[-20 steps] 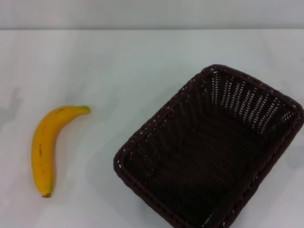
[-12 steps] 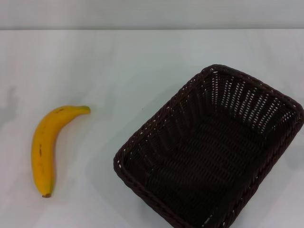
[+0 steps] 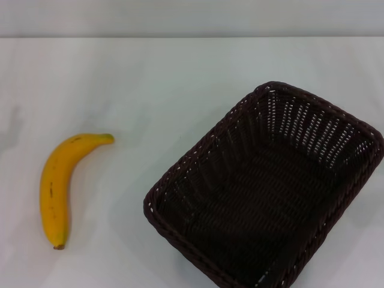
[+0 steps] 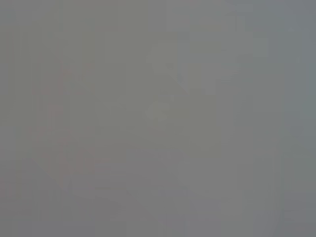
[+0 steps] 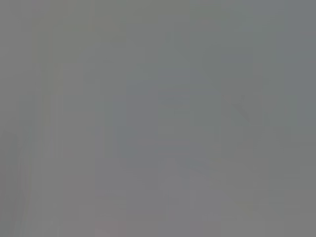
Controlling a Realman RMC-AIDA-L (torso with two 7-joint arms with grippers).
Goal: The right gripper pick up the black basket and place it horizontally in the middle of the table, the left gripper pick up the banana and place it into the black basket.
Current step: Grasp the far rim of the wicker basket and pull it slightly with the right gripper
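White and smooth, the flat tabletop [image 3: 174, 78] fills my head view from the near edge to a pale wall at the far side. On my left lies a single curved yellow banana [image 3: 58, 186], flat on the table, its greenish stem tip pointing toward the middle and its brown end nearest me, with a few faint dark streaks along the skin. On my right sits a large rectangular woven wicker basket [image 3: 264, 192], very dark brown-black, with sloping openwork sides and a thick braided rim. It stands upright, turned at an angle to the table's edge, its near corner cut off by the bottom of the view. Banana and basket are well apart, bare table between them. Neither my left gripper nor my right gripper appears in the head view. Both wrist views give me only a featureless grey field, so I cannot tell how my fingers stand or whether they hold anything.
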